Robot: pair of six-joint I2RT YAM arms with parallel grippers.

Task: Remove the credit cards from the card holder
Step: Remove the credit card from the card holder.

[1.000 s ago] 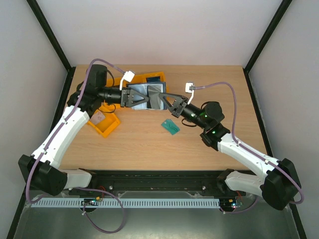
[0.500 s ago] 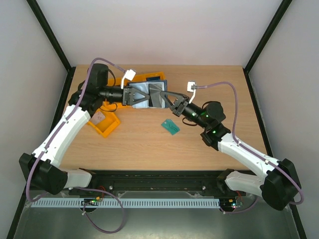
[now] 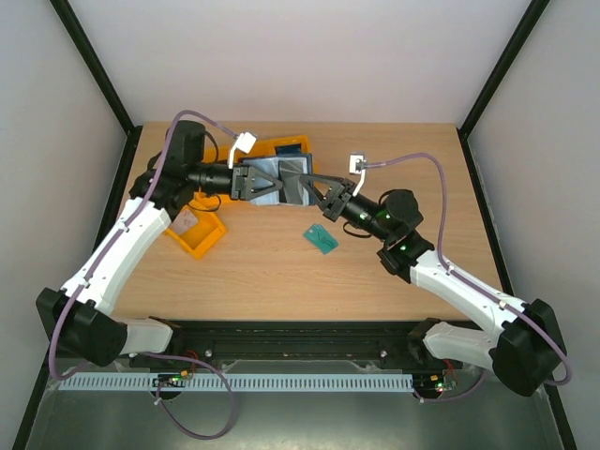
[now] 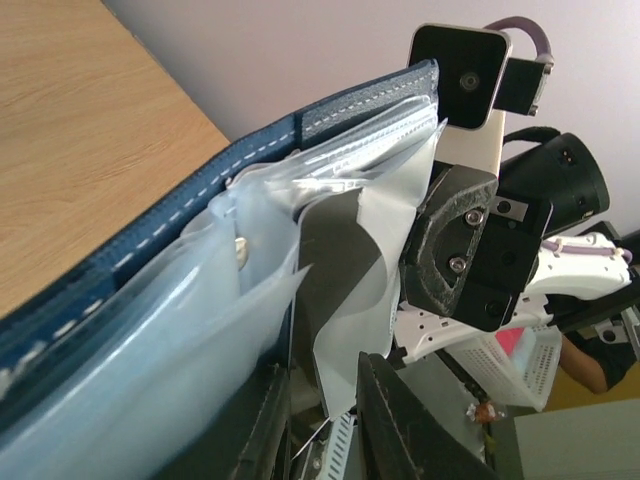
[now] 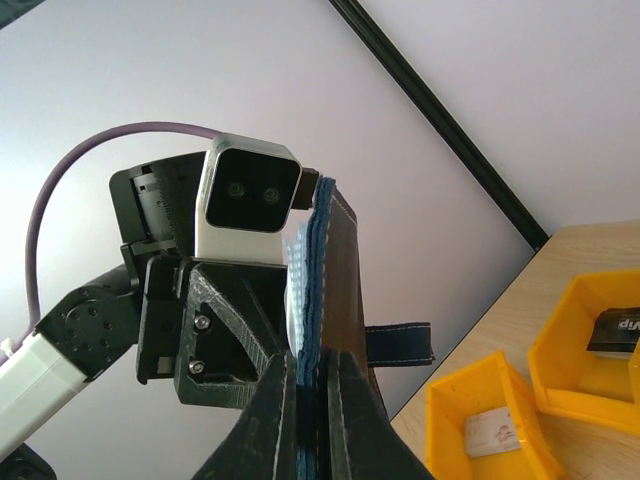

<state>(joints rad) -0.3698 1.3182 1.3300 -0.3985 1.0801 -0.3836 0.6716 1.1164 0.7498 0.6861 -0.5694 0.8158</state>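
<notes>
Showed two arms meeting over the far middle of the wooden surface [image 3: 281, 281]. Found the card holder [image 3: 284, 178] lifted between them and spread open, with navy cover outermost and clear sleeves fanned out. Caught the right claw [image 5: 310, 400] clenched on the edge of the navy cover, with the clasp tab jutting sideways. Caught the left claw [image 4: 325, 400] reaching in from the left, fingers [image 4: 395, 430] a little apart around a hanging corner of clear sleeve; could not tell whether pinching it or released. Placed one orange bin [image 3: 199, 239] at the left, holding a pale credit card [image 3: 185, 220], and another orange bin [image 3: 291, 144] just beyond the holder. Placed a teal card [image 3: 321, 238] flat on the surface, near of the right claw.
</notes>
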